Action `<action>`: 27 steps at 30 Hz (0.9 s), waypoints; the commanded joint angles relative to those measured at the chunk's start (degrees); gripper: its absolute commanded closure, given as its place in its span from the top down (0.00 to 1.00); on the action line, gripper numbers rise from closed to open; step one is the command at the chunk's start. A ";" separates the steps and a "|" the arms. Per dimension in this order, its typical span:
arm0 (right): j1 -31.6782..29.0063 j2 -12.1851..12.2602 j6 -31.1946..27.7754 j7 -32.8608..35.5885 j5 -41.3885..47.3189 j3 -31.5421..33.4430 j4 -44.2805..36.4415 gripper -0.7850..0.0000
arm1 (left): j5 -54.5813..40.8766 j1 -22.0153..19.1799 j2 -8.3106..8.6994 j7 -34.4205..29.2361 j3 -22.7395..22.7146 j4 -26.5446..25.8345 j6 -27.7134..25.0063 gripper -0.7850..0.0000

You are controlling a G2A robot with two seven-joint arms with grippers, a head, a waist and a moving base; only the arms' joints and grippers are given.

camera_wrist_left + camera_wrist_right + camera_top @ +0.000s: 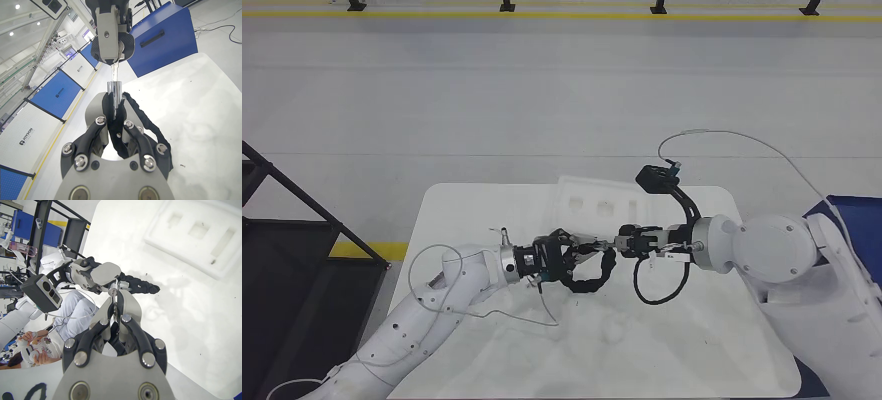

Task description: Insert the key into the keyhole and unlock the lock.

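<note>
- Above the middle of the white table [482, 350], the left gripper [567, 258] and the right gripper [624, 242] face each other tip to tip, the left arm coming from the near left and the right arm from the right.
- The left gripper's fingers are narrowed onto the lock [114, 94], a chrome cylinder that sticks out past the fingertips toward the other gripper.
- The lock's black cable [587, 280] hangs in a loop just below the left gripper; the left wrist view shows it running along the gripper's side [151, 128].
- The right gripper [113, 55] pinches the head of the key [115, 73] between ribbed pads, fingers closed tight on it.
- Seen from the left wrist, the blade lies in line with the cylinder and its tip meets the cylinder's end face, with most of the blade outside.
- The right wrist view looks along the key [115, 309] instead: the right gripper [116, 300] points it at the round keyhole [112, 292] on the end of the lock, with the left gripper [113, 283] behind it. How deep the tip sits cannot be told from here.
- From above, the key and lock are too small to separate.
- A white foam tray [607, 205] with rectangular pockets lies on the far side of the table, beyond the grippers.
</note>
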 commanded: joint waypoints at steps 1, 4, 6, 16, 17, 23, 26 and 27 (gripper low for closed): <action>0.28 -0.02 0.01 0.02 0.07 -0.36 0.16 0.00 | 0.33 0.03 -0.05 -0.16 -0.02 -0.21 -0.11 0.00; 0.67 -0.06 -0.07 -0.02 0.16 -1.04 0.45 0.00 | 0.79 0.09 -0.11 -0.27 -0.07 -0.54 -0.30 0.00; 0.93 -0.09 -0.14 0.06 0.04 -1.63 0.69 0.00 | 1.06 0.18 -0.15 -0.21 -0.09 -0.70 -0.39 0.00; 1.83 -0.23 -0.01 -1.11 1.00 -2.78 1.93 1.00 | 0.83 0.49 -0.41 0.32 -0.40 -0.22 -1.04 0.00; 1.81 -0.24 -0.13 -1.44 1.44 -2.64 2.01 1.00 | 0.83 0.47 -0.44 0.26 -0.42 -0.07 -1.14 0.00; 2.30 -0.03 -5.29 -1.29 1.70 -2.19 2.30 1.00 | 0.41 0.05 -0.56 -0.30 -0.57 0.97 -3.47 0.00; 2.17 0.18 -8.46 -1.31 2.07 -1.29 2.53 1.00 | -0.11 -0.06 -0.49 -0.58 -1.09 1.55 -4.82 0.00; 2.01 0.28 -9.91 -1.21 2.24 -0.95 2.63 1.00 | -0.44 -0.06 -0.46 -0.67 -1.34 1.72 -5.31 0.00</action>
